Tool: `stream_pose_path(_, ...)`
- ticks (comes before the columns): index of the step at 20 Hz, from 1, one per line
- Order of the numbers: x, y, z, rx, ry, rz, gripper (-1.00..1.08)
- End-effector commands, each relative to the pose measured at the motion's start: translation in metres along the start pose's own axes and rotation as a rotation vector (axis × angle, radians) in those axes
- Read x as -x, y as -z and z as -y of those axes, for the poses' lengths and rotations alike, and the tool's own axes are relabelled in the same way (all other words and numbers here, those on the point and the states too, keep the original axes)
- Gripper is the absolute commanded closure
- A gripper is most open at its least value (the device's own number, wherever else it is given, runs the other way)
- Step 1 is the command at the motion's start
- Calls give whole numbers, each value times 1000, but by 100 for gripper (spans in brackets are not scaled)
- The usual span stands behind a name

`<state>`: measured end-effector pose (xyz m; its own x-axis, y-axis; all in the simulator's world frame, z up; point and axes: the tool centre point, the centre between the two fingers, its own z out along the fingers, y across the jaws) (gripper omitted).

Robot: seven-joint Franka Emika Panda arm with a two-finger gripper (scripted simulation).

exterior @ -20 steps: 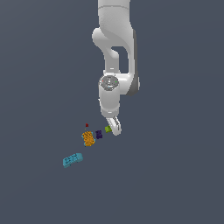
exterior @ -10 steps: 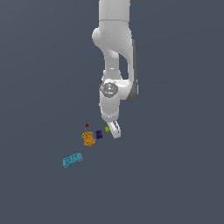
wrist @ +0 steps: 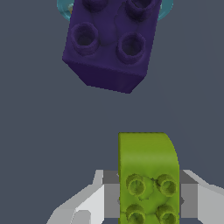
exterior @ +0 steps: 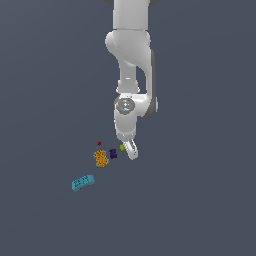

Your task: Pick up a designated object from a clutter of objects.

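Between our gripper's (exterior: 129,149) fingers (wrist: 197,202) sits the green brick (wrist: 148,177), clamped on both sides, just beside the purple brick (wrist: 110,41). Since a second ago, we see the arm has come lower; clutter unmoved.

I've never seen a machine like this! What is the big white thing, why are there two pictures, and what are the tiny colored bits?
The white thing is a robot arm in a computer simulation. One picture looks from off the arm; the other is from a camera on its wrist. The bits are toy bricks on the gray floor: a cyan brick, an orange block, a purple brick, a tiny red one and a lime-green brick. The gripper has its jaws on either side of the green brick, right against it.
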<state>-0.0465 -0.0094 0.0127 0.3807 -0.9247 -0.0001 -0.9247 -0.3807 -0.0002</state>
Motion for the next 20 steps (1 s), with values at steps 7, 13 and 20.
stream_pose_path(7,0,0,0,0,0,0,108)
stream_pose_path(13,2,9,2,0,0,0,108)
stream_pose_path(20,9,43,12,0,-1,0,108)
